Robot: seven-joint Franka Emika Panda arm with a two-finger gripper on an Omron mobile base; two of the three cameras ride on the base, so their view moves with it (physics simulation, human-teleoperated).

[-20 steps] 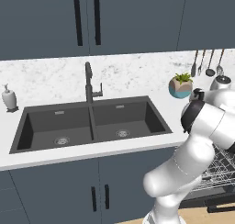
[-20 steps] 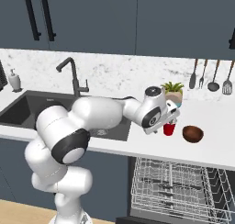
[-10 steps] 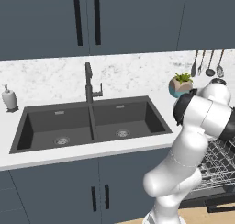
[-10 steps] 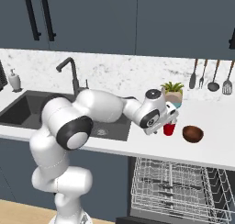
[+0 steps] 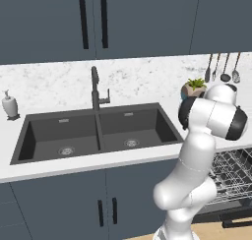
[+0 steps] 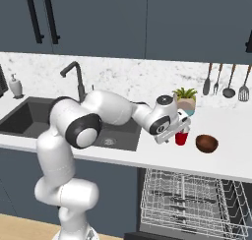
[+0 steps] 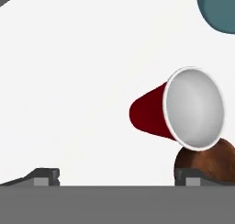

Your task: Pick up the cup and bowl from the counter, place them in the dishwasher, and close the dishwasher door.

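1. White stone counter (image 6: 231, 150) runs under dark cabinets, with a black double sink (image 5: 98, 131) and a faucet (image 5: 96, 89) set into it.
2. At the counter's right end, the red cup (image 6: 181, 137) stands upright just left of the brown bowl (image 6: 206, 143); the two look close but apart.
3. In the right base view the hand covers the cup's upper part, so only its lower body is visible.
4. In the hand view the bowl (image 7: 206, 161) is cut off by the bottom edge, behind the cup (image 7: 176, 110).
5. The gripper (image 6: 178, 126) hovers just above the cup with its fingers spread wide, holding nothing.
6. A potted plant (image 6: 185, 100) stands behind the hand; in the left base view the arm hides part of it.
7. Below the counter, the dishwasher (image 6: 192, 204) is open, its wire rack pulled out; its door is cut off at the frame edge.
8. Compared with half a second earlier, the elbow has swung higher while the hand sits almost where it was.
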